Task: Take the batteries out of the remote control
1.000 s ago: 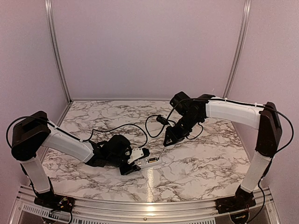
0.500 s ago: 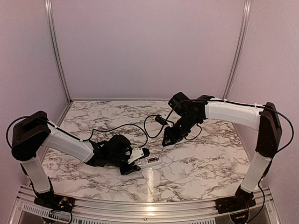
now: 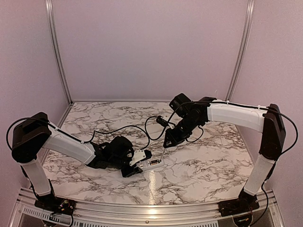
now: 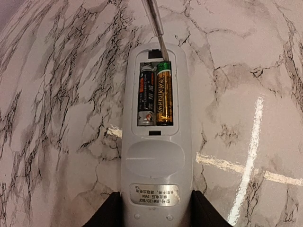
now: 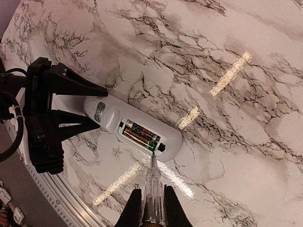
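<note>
The white remote control (image 4: 155, 142) lies back-up on the marble table with its battery bay uncovered. Two batteries (image 4: 155, 94) sit side by side in the bay, one dark, one gold with a green end. My left gripper (image 4: 156, 213) is shut on the remote's label end. My right gripper (image 5: 152, 208) is shut on a thin clear pen-like tool (image 5: 153, 189). The tool's tip (image 4: 161, 45) touches the green end of the gold battery (image 5: 137, 138). In the top view the remote (image 3: 150, 163) lies between both grippers, with the tool (image 3: 164, 150) slanting down to it.
Black cables (image 3: 142, 128) loop over the marble table (image 3: 203, 165) behind the remote. An aluminium rail (image 3: 142, 208) runs along the near edge, and pale walls close the back and sides.
My right arm has edged slightly left and down, keeping the tool tip at the battery bay. The left arm and remote have not moved.
</note>
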`<action>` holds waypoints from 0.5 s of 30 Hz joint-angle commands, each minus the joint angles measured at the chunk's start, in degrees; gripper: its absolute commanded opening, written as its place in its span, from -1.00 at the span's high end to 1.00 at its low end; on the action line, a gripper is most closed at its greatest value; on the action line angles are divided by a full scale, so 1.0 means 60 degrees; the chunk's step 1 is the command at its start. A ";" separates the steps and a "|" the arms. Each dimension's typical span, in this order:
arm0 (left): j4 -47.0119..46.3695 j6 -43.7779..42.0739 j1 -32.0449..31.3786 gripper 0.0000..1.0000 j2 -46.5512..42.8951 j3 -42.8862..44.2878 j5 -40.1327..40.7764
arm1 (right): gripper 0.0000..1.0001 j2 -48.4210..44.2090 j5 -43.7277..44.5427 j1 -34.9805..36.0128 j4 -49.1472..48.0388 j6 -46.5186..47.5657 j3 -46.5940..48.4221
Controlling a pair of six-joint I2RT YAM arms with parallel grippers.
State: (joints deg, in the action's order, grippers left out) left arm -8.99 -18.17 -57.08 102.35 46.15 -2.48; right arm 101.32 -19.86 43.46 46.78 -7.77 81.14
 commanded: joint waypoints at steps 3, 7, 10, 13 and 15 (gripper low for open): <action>0.0246 0.0136 0.0036 0.07 0.0334 0.0298 0.0282 | 1.00 0.0327 -0.0401 0.0710 -0.0513 -0.0422 0.0049; 0.0333 0.0162 0.0036 0.07 0.0359 0.0392 0.0282 | 1.00 0.0217 -0.0531 0.0710 -0.0765 -0.0573 -0.0128; 0.0385 0.0153 0.0036 0.07 0.0387 0.0422 0.0289 | 1.00 0.0064 -0.0430 0.0710 -0.0861 -0.0508 -0.0341; 0.0430 0.0144 0.0028 0.07 0.0382 0.0438 0.0289 | 1.00 -0.0167 -0.0270 0.0718 -0.1093 -0.0511 -0.0819; 0.0451 0.0138 0.0035 0.07 0.0374 0.0438 0.0285 | 1.00 -0.0346 -0.0169 0.0710 -0.1415 -0.0583 -0.1303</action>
State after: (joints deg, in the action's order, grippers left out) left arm -6.76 -17.76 -57.08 102.61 47.46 -2.48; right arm 99.33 -17.34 44.91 43.44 -9.87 78.15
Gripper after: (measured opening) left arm 0.486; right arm 0.113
